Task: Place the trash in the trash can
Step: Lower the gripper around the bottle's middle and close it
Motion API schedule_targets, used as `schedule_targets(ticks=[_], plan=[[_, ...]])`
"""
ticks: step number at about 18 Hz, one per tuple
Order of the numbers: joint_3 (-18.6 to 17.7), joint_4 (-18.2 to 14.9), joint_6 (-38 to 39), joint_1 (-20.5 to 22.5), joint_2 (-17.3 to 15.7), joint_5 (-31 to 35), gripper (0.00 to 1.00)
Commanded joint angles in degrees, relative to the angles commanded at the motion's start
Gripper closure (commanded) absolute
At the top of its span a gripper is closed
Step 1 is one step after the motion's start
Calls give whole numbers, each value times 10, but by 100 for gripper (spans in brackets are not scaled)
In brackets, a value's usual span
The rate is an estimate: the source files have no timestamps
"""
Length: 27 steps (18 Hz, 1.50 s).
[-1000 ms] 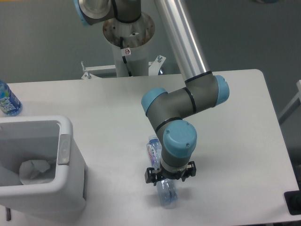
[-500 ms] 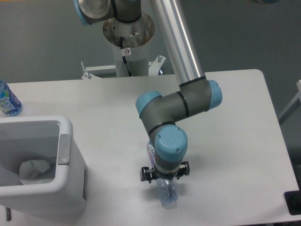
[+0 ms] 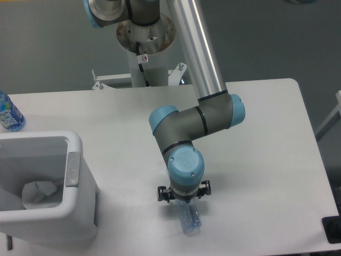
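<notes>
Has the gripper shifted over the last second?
Yes. The gripper has slid left toward the trash can, over the crushed bottle.

A robotics lab: an industrial arm point(image 3: 205, 69) on a bolted metal pedestal point(image 3: 145, 48) at the far edge of a plain white worktop point(image 3: 266, 160), grey floor around it.
</notes>
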<state>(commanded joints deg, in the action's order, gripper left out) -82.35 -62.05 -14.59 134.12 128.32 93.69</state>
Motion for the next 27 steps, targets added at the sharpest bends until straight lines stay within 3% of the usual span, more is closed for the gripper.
schedule_targets(ticks=[27], plan=[[-4,4,0,0,-2,0,37]])
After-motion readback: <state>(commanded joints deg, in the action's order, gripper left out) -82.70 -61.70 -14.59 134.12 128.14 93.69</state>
